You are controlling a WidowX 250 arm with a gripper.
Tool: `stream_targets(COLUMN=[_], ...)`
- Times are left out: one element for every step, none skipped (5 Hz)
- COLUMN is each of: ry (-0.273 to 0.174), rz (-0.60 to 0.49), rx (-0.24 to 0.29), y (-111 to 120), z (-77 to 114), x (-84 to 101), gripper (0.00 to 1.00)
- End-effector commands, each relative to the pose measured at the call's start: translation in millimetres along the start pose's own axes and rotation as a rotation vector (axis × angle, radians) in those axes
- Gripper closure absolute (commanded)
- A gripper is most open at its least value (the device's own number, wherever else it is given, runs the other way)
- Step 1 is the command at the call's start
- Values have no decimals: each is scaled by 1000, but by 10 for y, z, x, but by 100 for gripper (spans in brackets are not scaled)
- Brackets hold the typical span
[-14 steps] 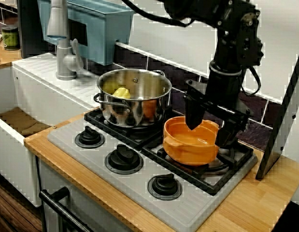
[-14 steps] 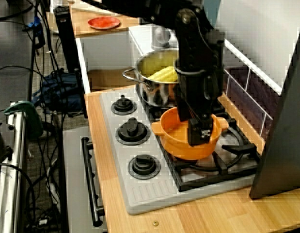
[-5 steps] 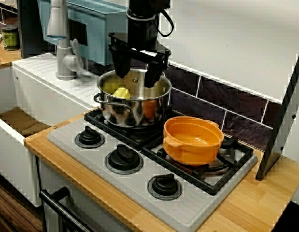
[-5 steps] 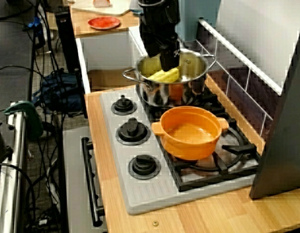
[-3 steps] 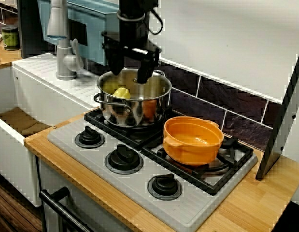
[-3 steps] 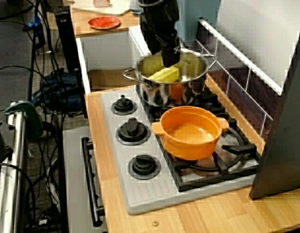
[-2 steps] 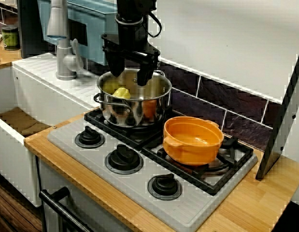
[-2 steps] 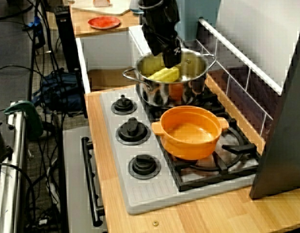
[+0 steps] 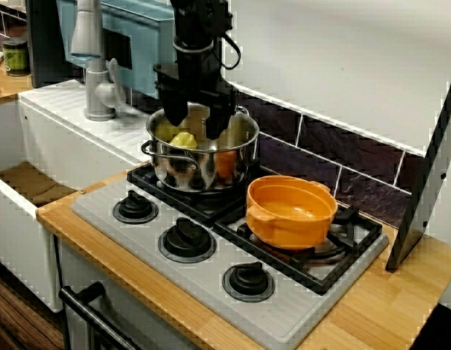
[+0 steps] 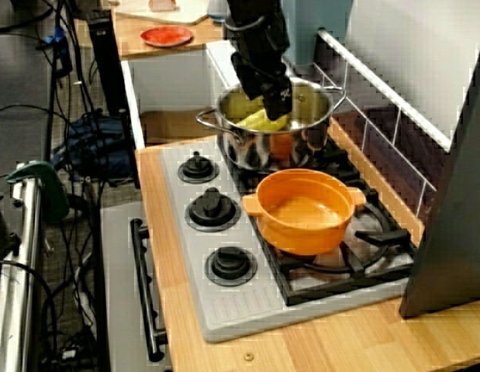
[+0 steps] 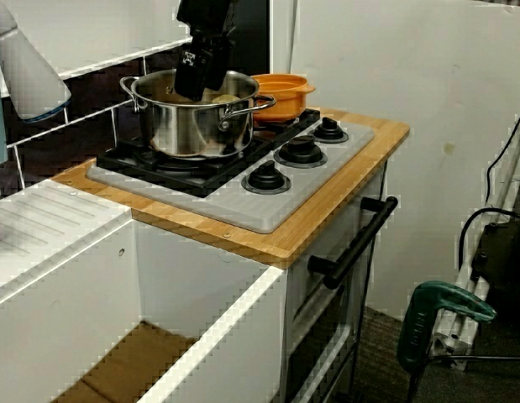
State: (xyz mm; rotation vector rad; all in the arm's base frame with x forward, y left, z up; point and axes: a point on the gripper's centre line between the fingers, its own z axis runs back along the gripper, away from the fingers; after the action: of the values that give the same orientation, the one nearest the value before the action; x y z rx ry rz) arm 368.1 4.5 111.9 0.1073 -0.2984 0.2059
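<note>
One corn cob [image 9: 183, 138] under the tool [image 9: 194, 122]

I can read no words, brands or numbers; the jar [image 9: 16, 57] label and the white sticker [image 10: 284, 92] above my fingers [image 9: 214, 120] are blurred.

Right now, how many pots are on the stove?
2: the steel pot that the gripper reaches into; the orange pot beside it on the stove. None looks hidden.

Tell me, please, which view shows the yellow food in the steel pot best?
The high view along the counter: the yellow food lies exposed beside the open gripper. The front view shows a lump of it behind the steel pot rim; the sink-side view barely shows it.
</note>
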Motion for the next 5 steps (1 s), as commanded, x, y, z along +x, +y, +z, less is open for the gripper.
stream_targets(ry=[-19, -4, 1, 11, 36], rz=[27, 37, 44, 43, 39], rx=[-3, -18, -28, -36, -38], y=[86, 102, 114, 140, 204], z=[79, 103, 174, 254, 297], x=[152, 198, 223, 206, 170], gripper=[0, 0, 0, 0, 0])
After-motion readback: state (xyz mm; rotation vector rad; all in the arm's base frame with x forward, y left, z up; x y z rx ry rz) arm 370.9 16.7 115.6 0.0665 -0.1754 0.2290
